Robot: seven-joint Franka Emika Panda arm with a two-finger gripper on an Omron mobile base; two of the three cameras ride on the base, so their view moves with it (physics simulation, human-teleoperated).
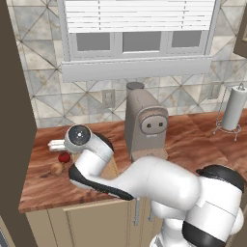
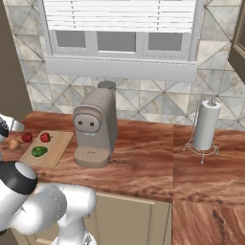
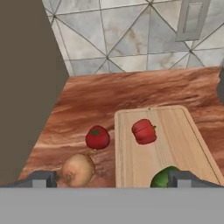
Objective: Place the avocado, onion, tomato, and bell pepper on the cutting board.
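Cutting board (image 3: 175,144) lying flat on the reddish wood worktop (image 3: 131,92), carrying the red bell pepper (image 3: 144,131) near its middle and the green avocado (image 3: 162,178) at its near edge. Tomato (image 3: 97,137) and tan onion (image 3: 78,169) rest on the worktop just beside the board's left edge, off it, the onion nearer the hand. Gripper (image 3: 113,179) hangs above the board's near left corner, jaws spread wide and holding nothing; one tip sits over the onion side, the other beside the avocado. Behind: patterned tile wall (image 3: 131,35) and a window with blinds (image 2: 119,14). Coffee machine (image 2: 95,129) stands right of the board; paper towel holder (image 2: 206,127) well apart.
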